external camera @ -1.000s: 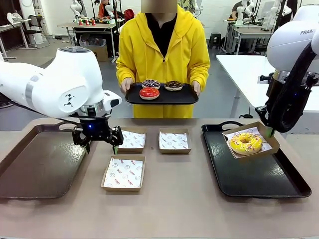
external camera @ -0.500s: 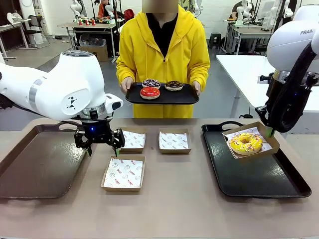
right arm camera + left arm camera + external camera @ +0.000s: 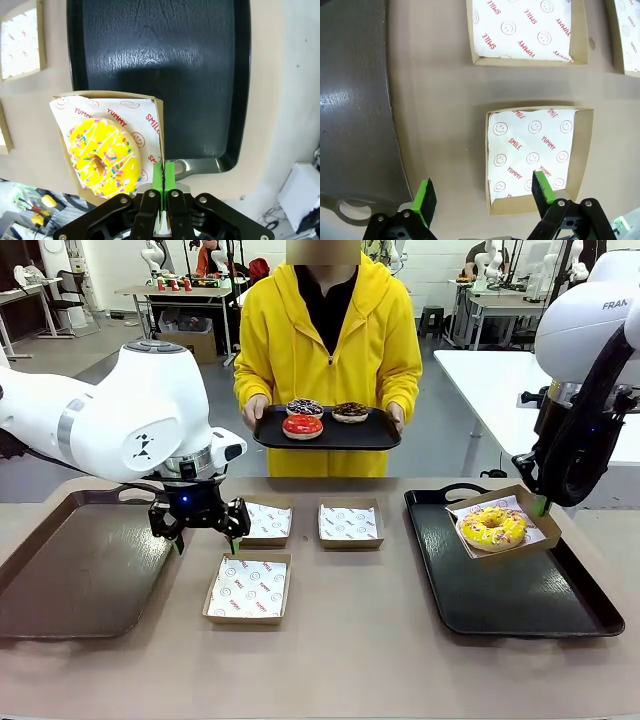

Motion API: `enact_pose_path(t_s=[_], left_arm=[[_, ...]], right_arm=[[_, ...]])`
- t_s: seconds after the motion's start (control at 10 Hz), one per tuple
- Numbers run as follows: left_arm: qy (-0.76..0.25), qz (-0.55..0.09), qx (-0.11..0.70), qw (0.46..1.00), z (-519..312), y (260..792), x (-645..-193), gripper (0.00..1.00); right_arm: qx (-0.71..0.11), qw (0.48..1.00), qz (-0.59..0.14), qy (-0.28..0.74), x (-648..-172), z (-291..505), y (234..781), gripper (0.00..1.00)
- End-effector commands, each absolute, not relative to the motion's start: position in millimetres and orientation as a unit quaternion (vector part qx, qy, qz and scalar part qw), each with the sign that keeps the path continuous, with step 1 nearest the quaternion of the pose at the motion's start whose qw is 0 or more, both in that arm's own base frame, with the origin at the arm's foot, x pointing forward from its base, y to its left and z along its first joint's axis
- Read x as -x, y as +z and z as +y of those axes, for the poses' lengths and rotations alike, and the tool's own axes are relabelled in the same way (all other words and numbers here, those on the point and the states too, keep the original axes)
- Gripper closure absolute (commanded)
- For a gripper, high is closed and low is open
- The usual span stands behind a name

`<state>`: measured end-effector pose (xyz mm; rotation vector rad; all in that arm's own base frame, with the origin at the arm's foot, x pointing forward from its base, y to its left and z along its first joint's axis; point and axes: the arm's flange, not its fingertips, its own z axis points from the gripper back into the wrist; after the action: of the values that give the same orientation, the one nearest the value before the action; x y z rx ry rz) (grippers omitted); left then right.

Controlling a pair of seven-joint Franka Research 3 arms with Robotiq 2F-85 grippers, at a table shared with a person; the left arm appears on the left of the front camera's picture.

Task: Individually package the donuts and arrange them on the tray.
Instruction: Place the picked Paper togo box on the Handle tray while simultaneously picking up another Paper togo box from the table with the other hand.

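Note:
The yellow sprinkled donut (image 3: pixel 492 527) (image 3: pixel 105 157) lies in a paper-lined cardboard box (image 3: pixel 538 517) (image 3: pixel 159 130), tilted above the black tray (image 3: pixel 520 590) (image 3: pixel 165 75). My right gripper (image 3: pixel 540 505) (image 3: pixel 164 172) is shut on that box's rim. A person in yellow holds a small black tray (image 3: pixel 375 435) at the far side, carrying the red donut (image 3: pixel 302 426), the purple sprinkled donut (image 3: pixel 305 408) and the chocolate donut (image 3: pixel 350 411). My left gripper (image 3: pixel 205 540) (image 3: pixel 484 192) hangs open well above the table, over the left side of an empty lined box (image 3: pixel 262 522) (image 3: pixel 540 150).
Two more empty lined boxes sit mid-table, side by side behind the front one. A large brown tray (image 3: pixel 80 570) (image 3: pixel 350 100) lies at the left, close beside my left gripper.
My left arm has shifted slightly to the right and then stopped. The person's tray has drifted a little. The right gripper and its box have not moved.

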<state>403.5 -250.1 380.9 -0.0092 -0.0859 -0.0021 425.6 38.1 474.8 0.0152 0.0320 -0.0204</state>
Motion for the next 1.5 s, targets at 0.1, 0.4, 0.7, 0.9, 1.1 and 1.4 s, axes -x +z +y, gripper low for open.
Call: enact_pose_path(t_s=[0.1, 0.4, 0.7, 0.9, 1.1, 1.4], left_arm=[[0.025, -0.026, 0.02, 0.999, -252.6, 357.7, -382.4, 0.0], [-0.008, -0.051, 0.054, 0.997, -253.1, 343.3, -375.0, 0.0], [-0.036, -0.063, 0.07, 0.995, -254.2, 331.7, -374.5, 0.0], [-0.047, -0.065, 0.072, 0.994, -254.5, 328.9, -374.2, 0.0], [-0.054, -0.061, 0.068, 0.994, -254.4, 326.6, -374.4, 0.0], [-0.059, -0.055, 0.058, 0.995, -253.5, 325.4, -374.4, 0.0]], right_arm=[[-0.011, 1.0, 0.012, -0.012, -423.1, 38.2, 448.6, 0.99], [-0.027, 1.0, -0.002, 0.003, -414.9, 36.1, 430.0, 0.99], [-0.036, 0.999, 0.001, -0.009, -412.7, 35.6, 404.5, 0.99], [-0.04, 0.999, 0.012, -0.019, -413.3, 34.8, 390.9, 0.99], [-0.044, 0.999, 0.015, -0.026, -414.4, 34.5, 382.4, 0.99], [-0.047, 0.998, 0.008, -0.037, -416.1, 35.6, 377.0, 0.99]])
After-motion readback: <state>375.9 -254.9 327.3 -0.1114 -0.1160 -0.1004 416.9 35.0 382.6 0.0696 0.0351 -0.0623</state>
